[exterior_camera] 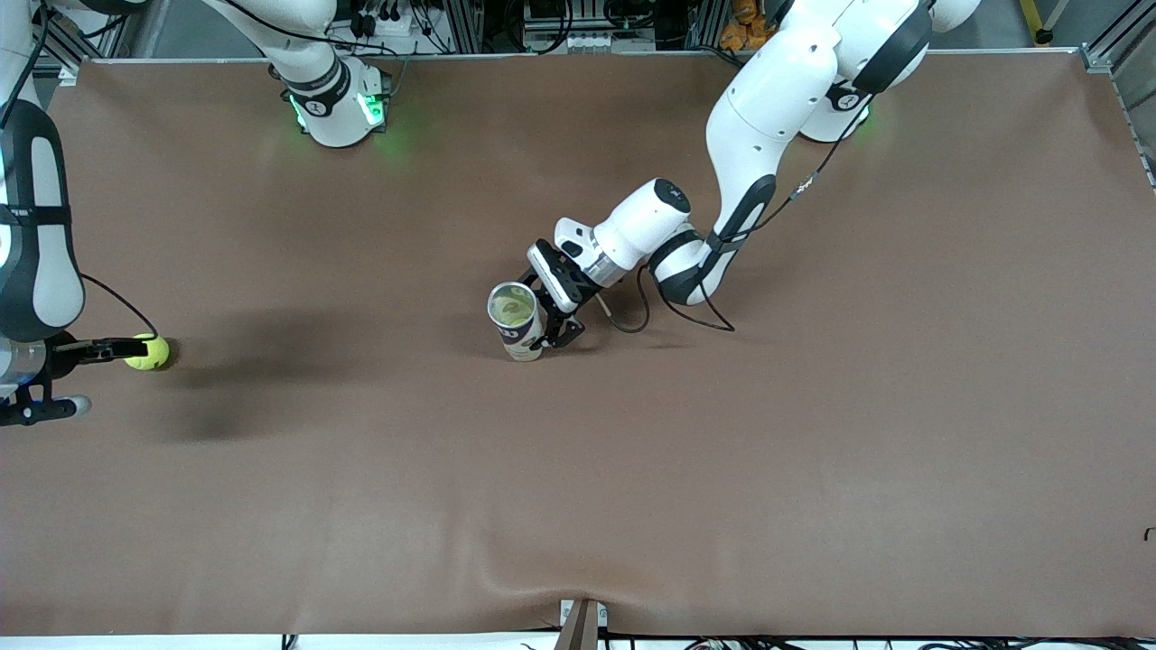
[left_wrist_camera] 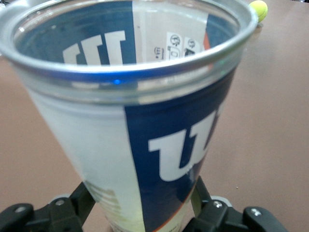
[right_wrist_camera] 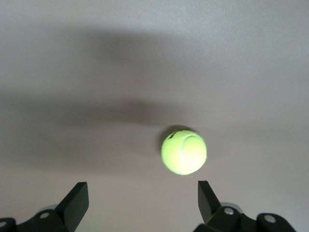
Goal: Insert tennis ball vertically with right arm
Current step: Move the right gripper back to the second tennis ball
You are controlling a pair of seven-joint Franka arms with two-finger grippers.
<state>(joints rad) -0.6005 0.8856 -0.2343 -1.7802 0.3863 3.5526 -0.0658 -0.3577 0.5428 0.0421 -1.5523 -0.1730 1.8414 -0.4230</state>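
Now, starting at the jaws: the right gripper [right_wrist_camera: 140,205] stands fully open and empty above the tennis ball [right_wrist_camera: 184,152], its two black fingers [right_wrist_camera: 76,203] spread wider than the ball, which lies on the brown table [exterior_camera: 813,433] a little off the midline between them. In the front view the ball [exterior_camera: 147,352] sits at the middle left of the frame, toward the right arm's end of the table, with the right arm [exterior_camera: 36,244] running down the left edge of the frame above it.

The left gripper [exterior_camera: 560,316], near the frame's centre, is closed partway on the lower half of a ball can [exterior_camera: 515,320]; the can stands upright, mouth up, and something pale yellow-green shows inside it. The left wrist view shows the can [left_wrist_camera: 145,145] filling the picture between the fingers [left_wrist_camera: 82,203].

Handling, as a judgement: the ball should be light, felt-covered and springy, so it gives under pressure and is unlikely to slip, but it rolls freely when nudged. The best hold is across its widest part, fingers centred. The can looks thin-walled and light, easily tipped if unsupported; its rim leaves little clearance around a ball, so a straight descent is needed.

Room: bare table lies between ball and can, and nothing stands in the way. The ball rests near the left edge of the frame.
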